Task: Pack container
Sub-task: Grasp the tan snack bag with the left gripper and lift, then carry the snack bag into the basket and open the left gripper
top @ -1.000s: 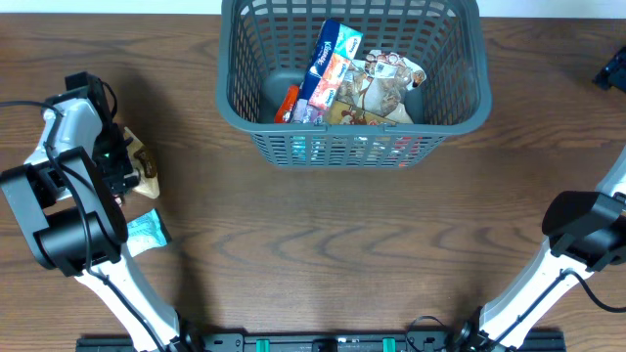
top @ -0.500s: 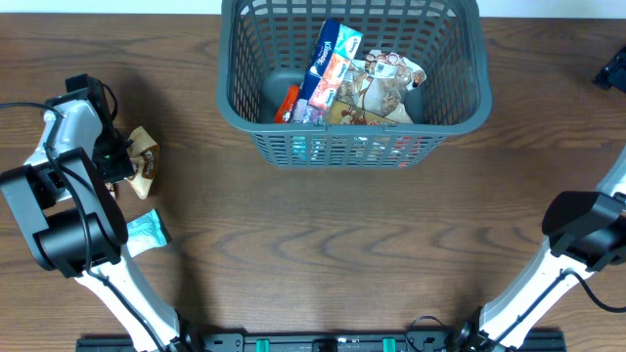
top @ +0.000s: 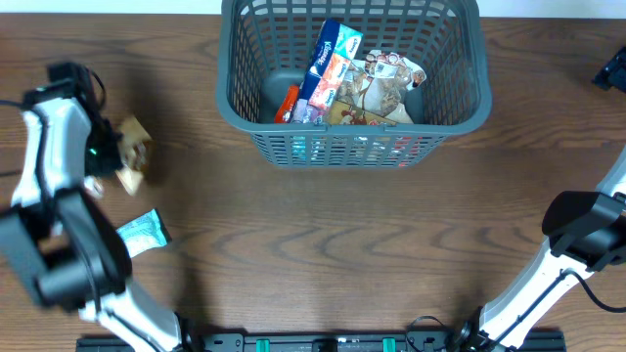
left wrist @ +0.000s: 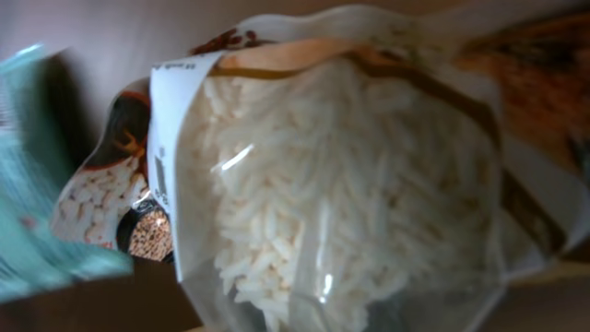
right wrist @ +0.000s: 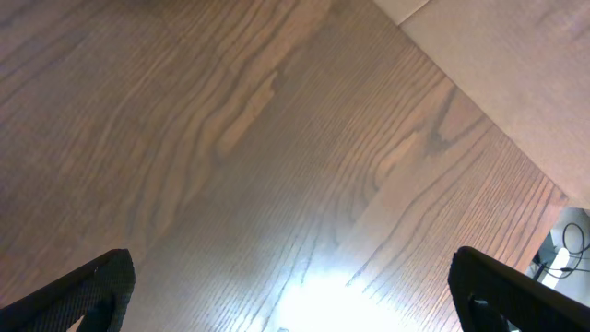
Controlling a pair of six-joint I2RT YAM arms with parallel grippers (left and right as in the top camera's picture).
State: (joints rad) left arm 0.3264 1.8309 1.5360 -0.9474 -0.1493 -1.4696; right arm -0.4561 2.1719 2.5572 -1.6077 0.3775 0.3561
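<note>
Container (top: 445,68): big dark grey plastic basket, rectangular with rounded corners, lattice-slotted walls, thick rolled rim. It sits upright on the table (top: 323,235) at top centre of the overhead frame, far edge cut off by the frame. Partly filled: snack packets (top: 333,64) piled mid and right, a blue-and-orange one leaning tilted against a beige printed pouch (top: 386,83), solid grey floor showing at left.
</note>
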